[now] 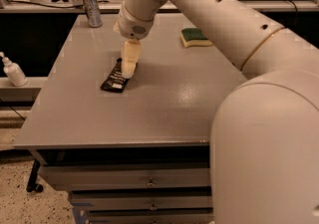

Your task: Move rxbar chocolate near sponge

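The rxbar chocolate (114,79), a flat black wrapper with white print, lies on the grey table (164,98) left of the middle. My gripper (128,70) points down over the bar's upper right part, its tip at or just above the wrapper. The sponge (195,37), green on top with a yellow body, lies at the far right of the table, well away from the bar and the gripper.
A metal can (91,6) stands at the table's far left corner. A white pump bottle (13,70) stands on a ledge to the left of the table. My arm crosses the right side of the view. Drawers sit under the table front.
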